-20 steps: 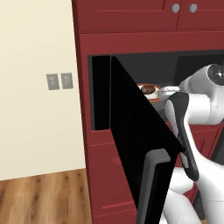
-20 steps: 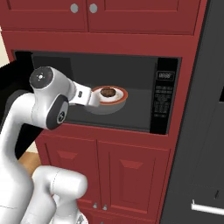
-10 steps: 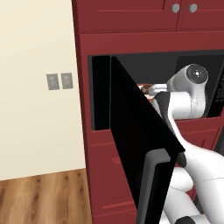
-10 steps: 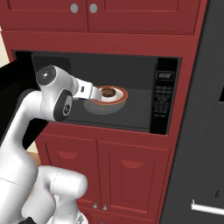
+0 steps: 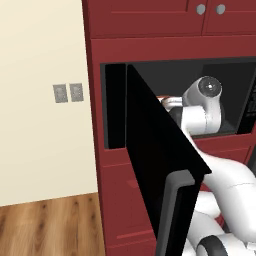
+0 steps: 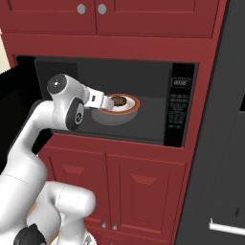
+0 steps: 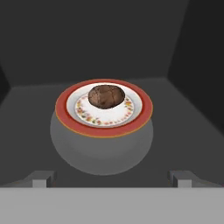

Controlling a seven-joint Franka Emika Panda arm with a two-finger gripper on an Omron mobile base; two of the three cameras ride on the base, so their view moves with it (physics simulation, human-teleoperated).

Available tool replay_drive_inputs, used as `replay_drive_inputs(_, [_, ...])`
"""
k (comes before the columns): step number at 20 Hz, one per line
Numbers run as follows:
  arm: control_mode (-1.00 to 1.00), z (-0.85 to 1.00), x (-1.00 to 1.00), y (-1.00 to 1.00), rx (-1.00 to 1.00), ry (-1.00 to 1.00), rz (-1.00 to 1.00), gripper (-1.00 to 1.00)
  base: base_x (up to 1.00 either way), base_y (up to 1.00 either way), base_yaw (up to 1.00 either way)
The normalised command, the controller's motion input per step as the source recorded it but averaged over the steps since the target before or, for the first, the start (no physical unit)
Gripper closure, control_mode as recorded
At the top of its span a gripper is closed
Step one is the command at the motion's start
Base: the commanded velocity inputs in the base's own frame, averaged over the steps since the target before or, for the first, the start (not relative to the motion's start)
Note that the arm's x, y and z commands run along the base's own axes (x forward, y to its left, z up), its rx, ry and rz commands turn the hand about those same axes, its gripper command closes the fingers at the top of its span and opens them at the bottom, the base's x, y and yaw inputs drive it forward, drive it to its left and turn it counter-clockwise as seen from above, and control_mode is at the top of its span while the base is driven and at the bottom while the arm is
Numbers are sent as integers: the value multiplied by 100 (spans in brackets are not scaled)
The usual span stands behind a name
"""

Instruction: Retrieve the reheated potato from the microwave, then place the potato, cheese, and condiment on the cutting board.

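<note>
The microwave (image 6: 179, 111) stands open, its black door (image 5: 155, 165) swung out to the left. Inside, the brown potato (image 7: 106, 96) (image 6: 118, 101) lies on a red-rimmed white plate (image 7: 61, 110) in the middle of the chamber. My gripper (image 7: 113, 178) (image 6: 106, 101) is open inside the cavity. It points at the plate from the front and stops short of it, with nothing between its fingertips (image 7: 41, 177). In the left base view the door hides part of the plate. The cheese, condiment and cutting board are out of view.
The plate rests on a round grey bowl (image 7: 100, 151). Dark chamber walls close in on both sides and behind. The door's grey handle (image 5: 172, 210) juts toward the base. Red cabinet doors (image 6: 143, 191) sit below, and a tall black appliance (image 6: 225, 143) stands at the right.
The arm has pushed the hand a little deeper into the microwave, toward the plate. The jaws stay open; potato and plate have not moved.
</note>
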Motion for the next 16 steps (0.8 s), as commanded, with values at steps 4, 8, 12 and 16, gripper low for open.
replay_drive_inputs(4, [-100, -14, 39, 0, 0, -2, 0, -100, 0, 0, 0])
replay_drive_inputs(8, [-100, -4, 45, 0, 0, 0, 0, -100, 0, 0, 0])
replay_drive_inputs(12, [-100, -3, 47, -2, 0, 0, -1, -100, 0, 0, 0])
replay_drive_inputs(16, [-100, -4, 47, -2, 0, 0, -2, -100, 0, 0, 0])
